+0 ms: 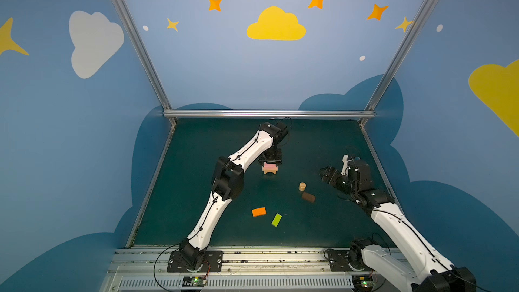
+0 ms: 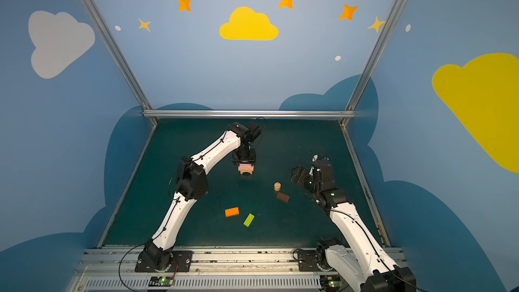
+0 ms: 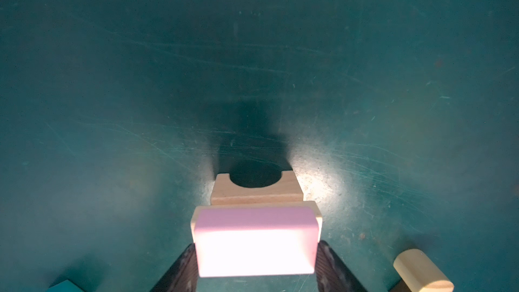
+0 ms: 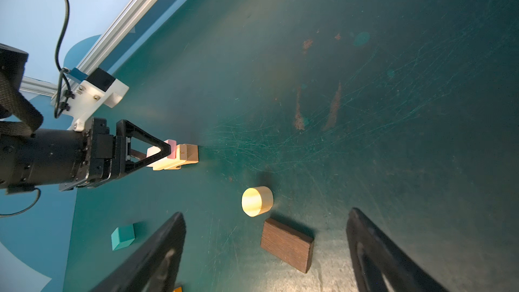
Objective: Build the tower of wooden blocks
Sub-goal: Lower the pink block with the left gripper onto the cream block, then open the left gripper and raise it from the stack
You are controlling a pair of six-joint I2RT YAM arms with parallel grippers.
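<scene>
Wood block tower (image 1: 270, 170) stands toward the far edge of the green mat (image 1: 196, 164), about midway across: tan arch (image 3: 224, 191) on the mat, tan plank (image 3: 319, 218) on it, pink brick (image 3: 254, 244) on top. The left gripper (image 1: 270, 163) hangs over it, a finger at each end of the pink brick; whether they pinch or merely flank it I cannot tell. The right gripper (image 1: 325, 175), near the right edge, has jaws spread wide and empty. Loose lie the tan cylinder (image 4: 257, 200), dark brown brick (image 4: 286, 244), orange brick (image 1: 258, 211), lime green brick (image 1: 276, 219) and teal cube (image 4: 122, 237). All look light, stiff and smooth, likely slippery; take each by two opposite flat faces at mid-length, since a sideways nudge would probably topple the stack.
</scene>
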